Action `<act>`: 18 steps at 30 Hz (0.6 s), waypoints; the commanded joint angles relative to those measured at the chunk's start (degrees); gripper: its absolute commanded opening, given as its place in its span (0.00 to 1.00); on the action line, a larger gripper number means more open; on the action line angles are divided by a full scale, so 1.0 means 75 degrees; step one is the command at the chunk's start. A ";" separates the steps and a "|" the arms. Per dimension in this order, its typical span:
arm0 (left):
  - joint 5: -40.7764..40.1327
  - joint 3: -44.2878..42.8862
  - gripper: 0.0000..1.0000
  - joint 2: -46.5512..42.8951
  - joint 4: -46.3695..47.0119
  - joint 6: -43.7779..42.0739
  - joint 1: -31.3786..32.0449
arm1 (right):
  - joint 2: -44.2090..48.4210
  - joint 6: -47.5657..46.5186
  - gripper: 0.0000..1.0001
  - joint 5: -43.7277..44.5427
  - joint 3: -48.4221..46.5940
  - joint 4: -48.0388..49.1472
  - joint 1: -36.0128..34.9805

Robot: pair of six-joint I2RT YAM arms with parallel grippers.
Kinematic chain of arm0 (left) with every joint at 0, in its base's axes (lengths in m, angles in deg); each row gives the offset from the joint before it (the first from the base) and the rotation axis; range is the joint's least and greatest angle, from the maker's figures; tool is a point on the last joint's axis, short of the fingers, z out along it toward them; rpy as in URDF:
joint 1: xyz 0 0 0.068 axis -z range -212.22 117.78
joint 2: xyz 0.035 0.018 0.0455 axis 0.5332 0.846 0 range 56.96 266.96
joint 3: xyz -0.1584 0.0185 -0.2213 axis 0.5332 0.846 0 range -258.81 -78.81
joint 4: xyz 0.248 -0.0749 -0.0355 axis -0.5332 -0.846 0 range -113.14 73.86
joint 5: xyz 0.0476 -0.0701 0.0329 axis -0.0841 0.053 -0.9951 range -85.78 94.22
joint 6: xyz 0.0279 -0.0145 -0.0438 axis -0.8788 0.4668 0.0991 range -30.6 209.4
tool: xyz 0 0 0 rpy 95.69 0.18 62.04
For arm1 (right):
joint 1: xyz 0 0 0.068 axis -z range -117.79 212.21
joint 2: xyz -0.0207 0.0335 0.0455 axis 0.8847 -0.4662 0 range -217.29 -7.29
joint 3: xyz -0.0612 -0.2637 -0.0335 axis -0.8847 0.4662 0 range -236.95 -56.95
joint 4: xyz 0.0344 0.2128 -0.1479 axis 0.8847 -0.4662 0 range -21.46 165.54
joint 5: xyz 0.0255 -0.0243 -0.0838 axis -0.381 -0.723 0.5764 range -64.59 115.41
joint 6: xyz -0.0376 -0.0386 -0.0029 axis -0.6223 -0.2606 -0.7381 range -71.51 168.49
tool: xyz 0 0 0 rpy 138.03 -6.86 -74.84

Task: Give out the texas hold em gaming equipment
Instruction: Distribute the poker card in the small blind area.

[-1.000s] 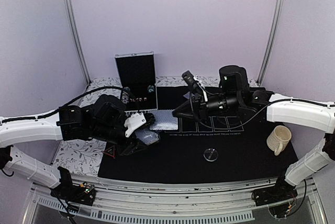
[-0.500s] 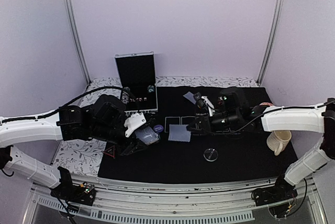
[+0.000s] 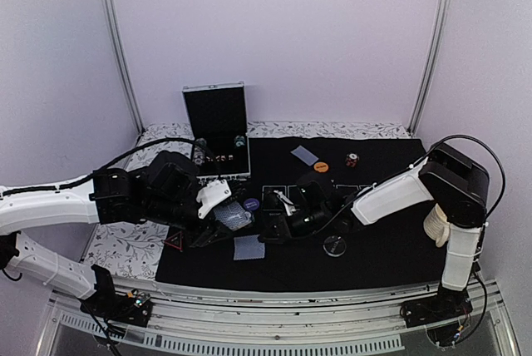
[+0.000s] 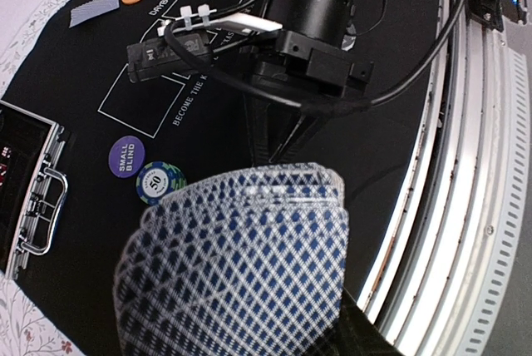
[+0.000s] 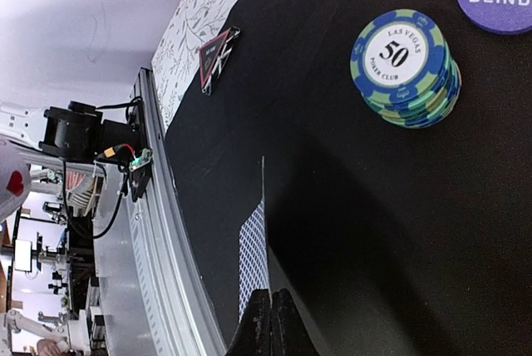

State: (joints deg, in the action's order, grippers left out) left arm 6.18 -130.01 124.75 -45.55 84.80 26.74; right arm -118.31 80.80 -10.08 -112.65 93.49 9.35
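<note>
Black mat (image 3: 391, 248) covers most of table. Left gripper (image 3: 224, 221) clamped round fanned deck (image 4: 241, 264), holding it up over mat's left side. Right gripper (image 5: 268, 323) reached across, fingers pressed together on single card (image 5: 253, 260), low over mat's near edge, near green-blue chip stack (image 5: 406, 69). So mid-deal, imo. Next: lay card flat, let go, back to fan without bumping chips.

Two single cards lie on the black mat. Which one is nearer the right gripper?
The near card, just by the right gripper; the other card lies far back beside the orange disc.
</note>
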 commanded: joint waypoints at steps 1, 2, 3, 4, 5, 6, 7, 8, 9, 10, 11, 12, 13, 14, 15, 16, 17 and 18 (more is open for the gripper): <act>-0.0039 0.0087 0.44 -0.0169 0.0159 -0.0090 -0.0099 | -0.0479 0.0905 0.02 0.0132 -0.0256 0.0774 -0.0146; -0.0040 0.0088 0.44 -0.0176 0.0159 -0.0090 -0.0096 | -0.0560 0.0954 0.02 0.0102 -0.0308 0.0743 -0.0178; -0.0046 0.0088 0.44 -0.0179 0.0159 -0.0088 -0.0094 | -0.0607 0.0971 0.02 0.0086 -0.0341 0.0724 -0.0198; -0.0049 0.0094 0.44 -0.0188 0.0159 -0.0085 -0.0101 | -0.0612 0.1002 0.02 0.0115 -0.0325 0.0717 -0.0212; -0.0045 0.0100 0.44 -0.0191 0.0161 -0.0088 -0.0093 | -0.0572 0.1010 0.02 0.0139 -0.0289 0.0706 -0.0226; -0.0041 0.0100 0.44 -0.0182 0.0160 -0.0086 -0.0101 | -0.0518 0.1020 0.03 0.0174 -0.0236 0.0696 -0.0223; -0.0037 0.0100 0.44 -0.0180 0.0158 -0.0083 -0.0099 | -0.0464 0.1001 0.04 0.0221 -0.0199 0.0655 -0.0220; -0.0029 0.0090 0.44 -0.0173 0.0159 -0.0098 -0.0092 | -0.0394 0.0980 0.10 0.0284 -0.0180 0.0533 -0.0228; -0.0024 0.0089 0.45 -0.0168 0.0159 -0.0094 -0.0092 | -0.0307 0.0923 0.16 0.0379 -0.0173 0.0368 -0.0226; -0.0016 0.0088 0.45 -0.0159 0.0159 -0.0100 -0.0099 | -0.0208 0.0858 0.25 0.0545 -0.0166 0.0095 -0.0227; -0.0026 0.0088 0.45 -0.0158 0.0159 -0.0099 -0.0101 | -0.0069 0.0742 0.35 0.0694 -0.0156 -0.0148 -0.0222; -0.0021 0.0088 0.45 -0.0156 0.0159 -0.0092 -0.0097 | 0.0087 0.0622 0.41 0.0890 -0.0160 -0.0396 -0.0218; -0.0023 0.0097 0.45 -0.0156 0.0159 -0.0100 -0.0097 | 0.0297 0.0519 0.46 0.1084 -0.0191 -0.0725 -0.0209; -0.0019 0.0100 0.45 -0.0156 0.0159 -0.0097 -0.0101 | 0.0530 0.0338 0.52 0.1294 -0.0228 -0.1063 -0.0197; -0.0024 0.0100 0.45 -0.0148 0.0159 -0.0110 -0.0099 | 0.0858 0.0157 0.58 0.1482 -0.0307 -0.1352 -0.0191; -0.0010 0.0100 0.45 -0.0146 0.0159 -0.0117 -0.0095 | 0.1101 0.0007 0.63 0.1684 -0.0385 -0.1697 -0.0186; 0.0002 0.0091 0.45 -0.0136 0.0154 -0.0122 -0.0098 | 0.1341 -0.0264 0.69 0.1935 -0.0478 -0.2045 -0.0195; 0.0017 0.0083 0.45 -0.0133 0.0159 -0.0132 -0.0098 | 0.1574 -0.0447 0.75 0.2186 -0.0569 -0.2372 -0.0188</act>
State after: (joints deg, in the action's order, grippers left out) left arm 6.16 -129.64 124.69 -45.55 84.67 26.74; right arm -114.86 83.82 -1.44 -113.94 85.39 8.02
